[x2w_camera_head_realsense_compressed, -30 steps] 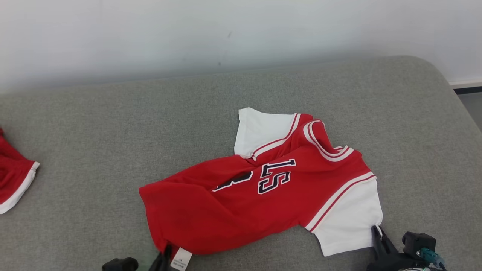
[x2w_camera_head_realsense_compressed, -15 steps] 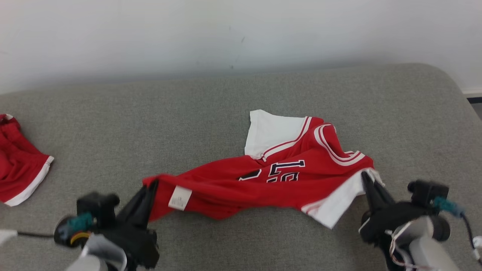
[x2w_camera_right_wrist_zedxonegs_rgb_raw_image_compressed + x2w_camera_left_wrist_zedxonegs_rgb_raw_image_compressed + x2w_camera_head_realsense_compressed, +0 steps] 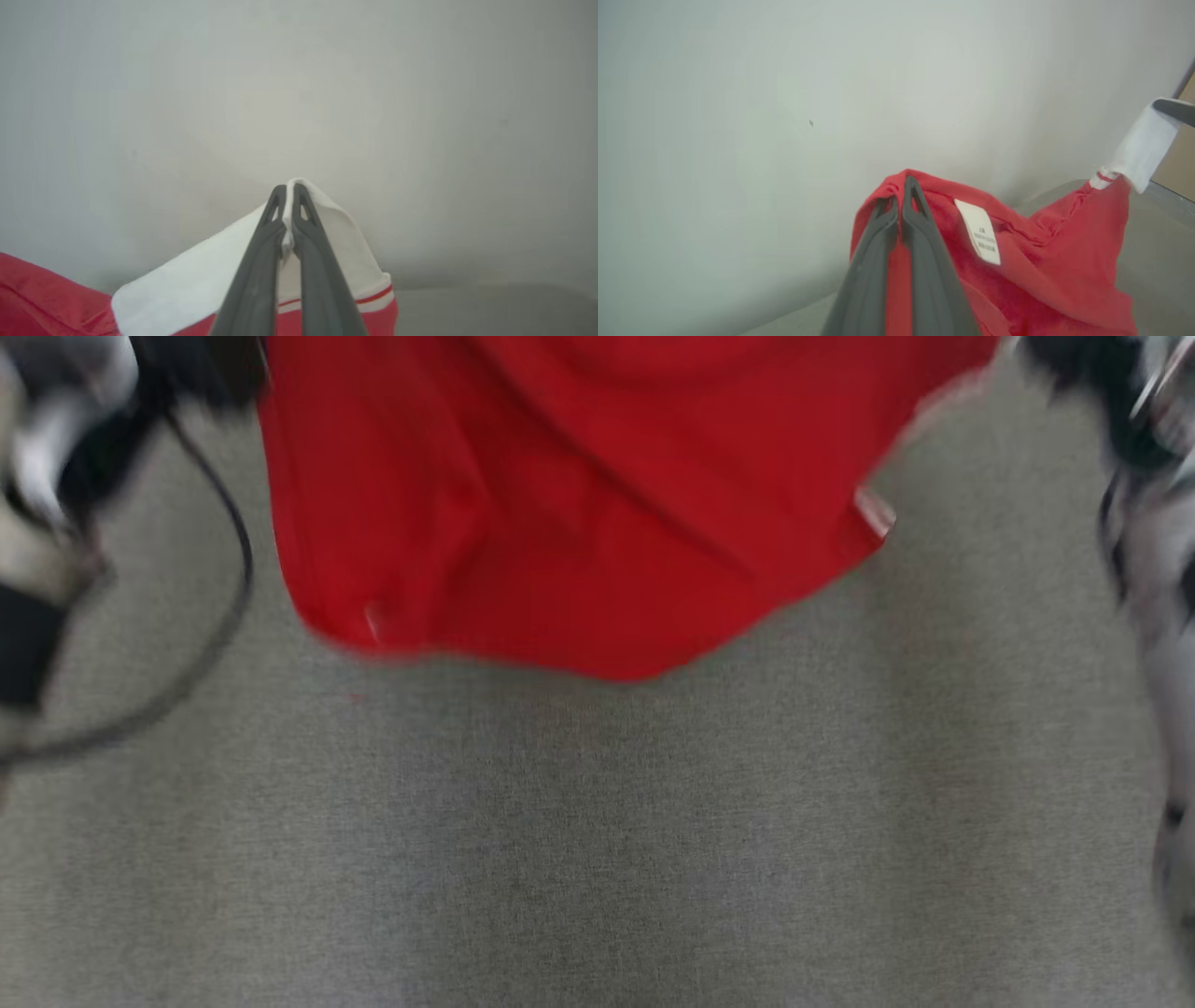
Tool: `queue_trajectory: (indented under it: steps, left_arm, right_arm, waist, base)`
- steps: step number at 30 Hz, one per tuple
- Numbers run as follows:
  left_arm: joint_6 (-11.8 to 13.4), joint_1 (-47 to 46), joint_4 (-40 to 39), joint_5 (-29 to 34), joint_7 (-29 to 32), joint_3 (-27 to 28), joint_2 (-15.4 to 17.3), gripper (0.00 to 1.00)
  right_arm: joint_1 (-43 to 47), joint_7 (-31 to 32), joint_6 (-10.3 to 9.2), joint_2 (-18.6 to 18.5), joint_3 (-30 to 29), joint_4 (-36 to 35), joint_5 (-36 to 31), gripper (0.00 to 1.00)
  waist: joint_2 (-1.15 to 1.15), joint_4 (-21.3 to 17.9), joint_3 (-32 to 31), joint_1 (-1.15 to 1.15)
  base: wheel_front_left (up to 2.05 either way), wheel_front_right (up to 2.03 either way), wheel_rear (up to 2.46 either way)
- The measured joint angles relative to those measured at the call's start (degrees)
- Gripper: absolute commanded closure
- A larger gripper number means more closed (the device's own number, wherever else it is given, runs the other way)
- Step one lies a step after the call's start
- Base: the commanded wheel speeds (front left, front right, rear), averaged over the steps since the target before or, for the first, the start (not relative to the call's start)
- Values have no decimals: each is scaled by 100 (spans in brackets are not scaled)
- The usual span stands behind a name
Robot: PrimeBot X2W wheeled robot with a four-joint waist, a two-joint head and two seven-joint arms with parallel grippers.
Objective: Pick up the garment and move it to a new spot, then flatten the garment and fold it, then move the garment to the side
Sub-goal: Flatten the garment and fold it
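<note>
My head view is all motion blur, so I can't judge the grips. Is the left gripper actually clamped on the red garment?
Observer: Yes. In the left wrist view the left gripper is shut on a red edge of the garment.
Operator: And the right one?
Observer: The right gripper is shut on the white sleeve, with cloth pinched between its tips.
Operator: Any label to orient me?
Observer: A white care tag sits on the red cloth just beside the left gripper.
</note>
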Motion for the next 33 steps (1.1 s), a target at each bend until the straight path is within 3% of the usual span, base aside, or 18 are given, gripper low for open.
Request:
queue_trajectory:
  steps: [6, 11, 16, 20, 24, 28, 33]
  left_arm:
    - [-49, -2238, 1298, 8, -102, 37, -365, 100]
    - [-69, -3399, 1976, -9, -505, -87, -578, 100]
    - [-75, -4206, 2317, -237, -1088, -179, -688, 100]
    - [-75, -4122, 2353, -560, -1243, -567, -683, 100]
    - [-74, -3563, 2117, -1015, -1528, -944, -482, 100]
    - [-75, -2690, 1527, -1492, -1914, -1324, -237, 100]
    - [-75, -1315, 733, -1941, -2481, -1574, 237, 100]
  right_arm:
    - [-2497, -246, 0, 127, -467, 1295, -223, 100]
    - [-3984, -811, 0, 179, -784, 2202, -757, 100]
    - [-4982, -1335, 0, 155, -989, 2666, -1170, 100]
    - [-5051, -1491, 0, 235, -766, 2883, -1224, 100]
    - [-4609, -1615, 0, 266, -157, 2719, -981, 100]
    - [-3748, -1800, 0, 175, 461, 2216, -298, 100]
    - [-2168, -1972, 0, -125, 1135, 1103, 780, 100]
  waist:
    - [0, -24, 679, 0]
    - [1, -63, 1072, 1]
    - [-1, -60, 1355, -3]
    - [0, 2, 1569, -1]
    - [0, 120, 1687, -1]
    - [0, 196, 1617, -1]
    - [-1, 204, 1350, -2]
  base:
    - [0, 0, 0]
    - [0, 0, 0]
    - [0, 0, 0]
    - [0, 0, 0]
    - [0, 0, 0]
    - [0, 0, 0]
    - [0, 0, 0]
